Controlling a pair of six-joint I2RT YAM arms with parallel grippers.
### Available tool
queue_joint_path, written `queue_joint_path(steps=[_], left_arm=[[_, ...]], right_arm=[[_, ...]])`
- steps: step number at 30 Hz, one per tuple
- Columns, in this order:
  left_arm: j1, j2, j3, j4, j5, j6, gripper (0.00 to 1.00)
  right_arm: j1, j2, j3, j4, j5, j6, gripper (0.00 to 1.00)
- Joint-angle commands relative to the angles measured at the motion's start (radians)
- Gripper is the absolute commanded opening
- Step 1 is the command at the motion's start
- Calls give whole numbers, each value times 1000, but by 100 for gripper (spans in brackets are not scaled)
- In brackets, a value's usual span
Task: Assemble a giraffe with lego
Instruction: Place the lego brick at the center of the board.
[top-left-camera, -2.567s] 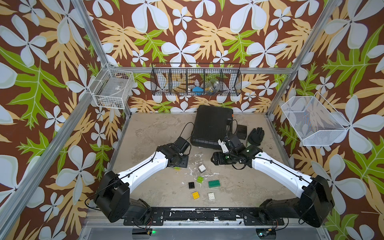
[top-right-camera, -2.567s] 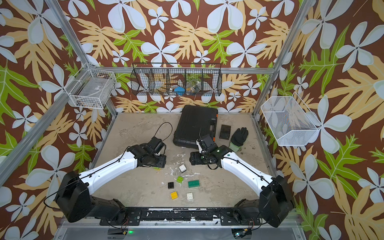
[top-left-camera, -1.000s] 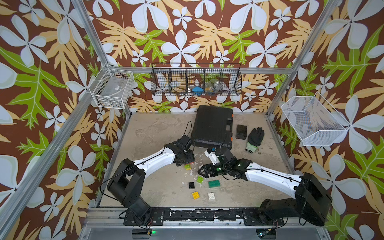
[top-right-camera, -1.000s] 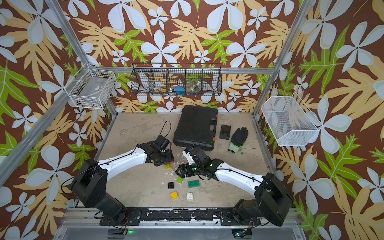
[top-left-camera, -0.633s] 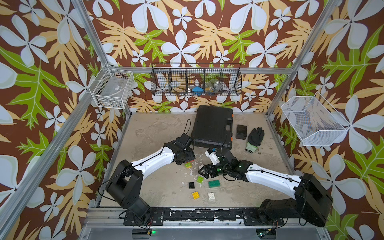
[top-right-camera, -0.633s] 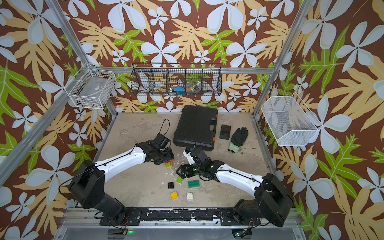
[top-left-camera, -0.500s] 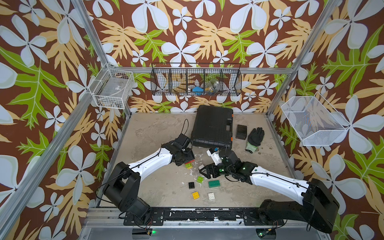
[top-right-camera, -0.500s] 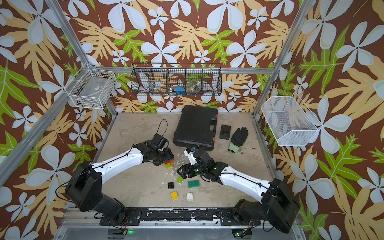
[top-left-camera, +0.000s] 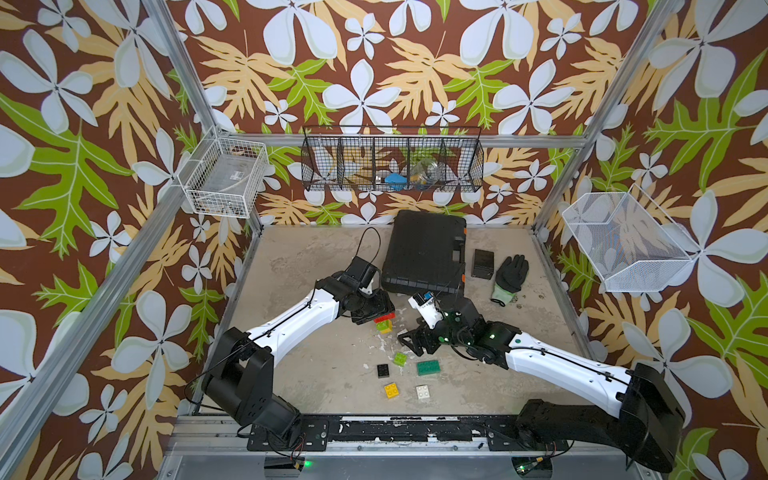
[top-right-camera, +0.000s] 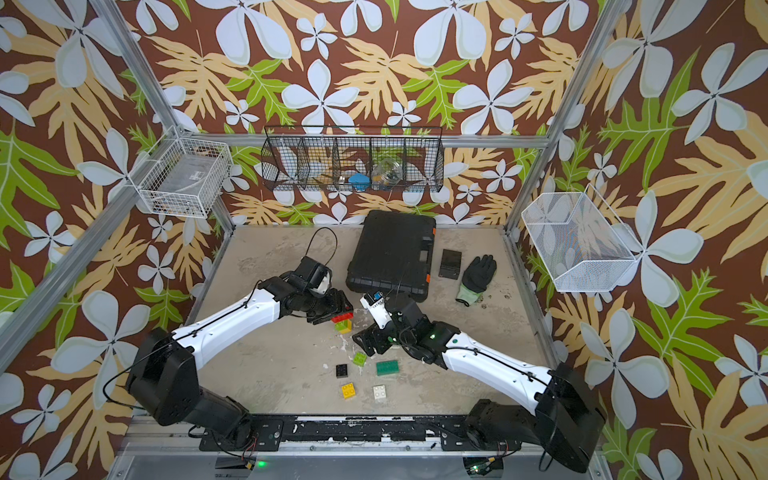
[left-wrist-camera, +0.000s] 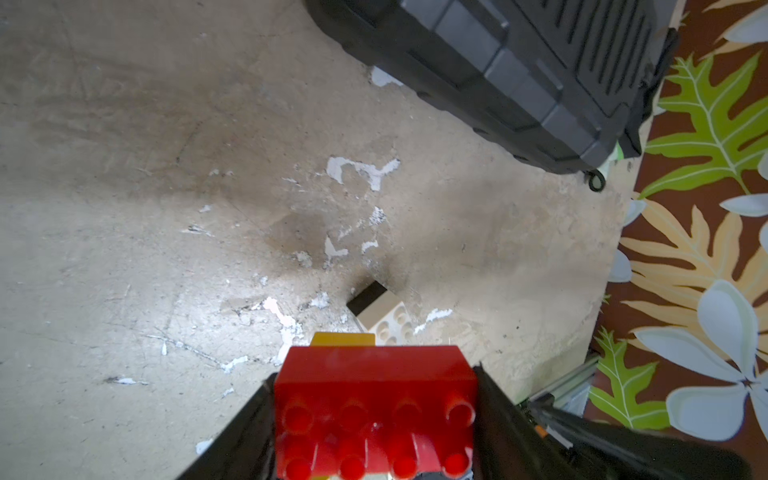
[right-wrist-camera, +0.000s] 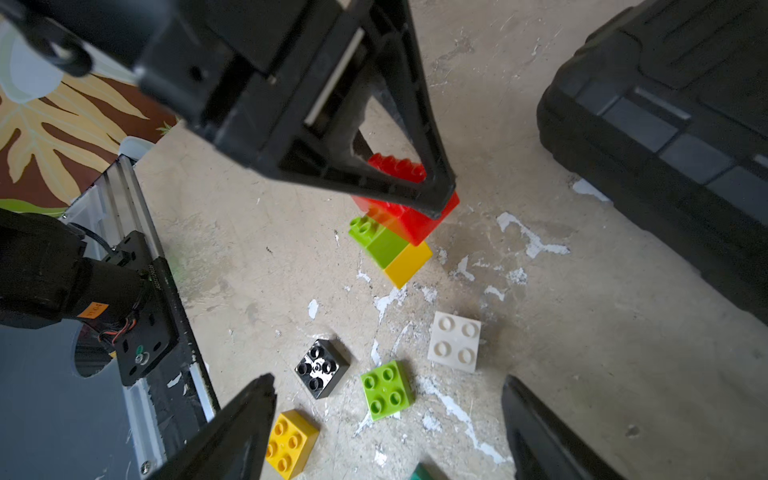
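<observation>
Giraffe stack (top-left-camera: 384, 324) of red, lime and yellow plastic bricks is mid-worktop (top-left-camera: 311, 270), left hand (top-left-camera: 378, 313) clamped on its red top. At four o'clock, right hand (top-left-camera: 409, 345) hovers, jaws apart, over loose lego (top-left-camera: 400, 358).

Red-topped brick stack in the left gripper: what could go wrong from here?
1. The left gripper clamps only the long red brick. The attached lime green brick and yellow brick under it could pop off if pressed.
2. The open right gripper hovers by the loose lime green square brick, with a black square brick close beside. Closing might knock that aside.
</observation>
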Motion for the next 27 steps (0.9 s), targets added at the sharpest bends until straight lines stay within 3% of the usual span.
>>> queue_joint_path(steps=[1,9,15,18,21,25,27], left_arm=[[2,-6,16,-37,66,58,39],[4,17,18,-69,104,128,38],[10,42,34,-142,-102,175,38],[21,33,-39,-68,-121,96,38],[22,21,-113,31,-80,-27,38],[22,-33,-193,151,-58,-209,38],[22,-52,-203,174,-64,-258,39]], right_arm=[[6,41,19,18,16,-65,87],[12,59,8,47,-7,-135,84],[13,15,-54,68,8,-58,76],[36,3,-58,39,31,-16,65],[87,-48,-74,16,51,25,64],[153,-116,-119,54,35,79,81],[159,-118,-130,65,43,87,85]])
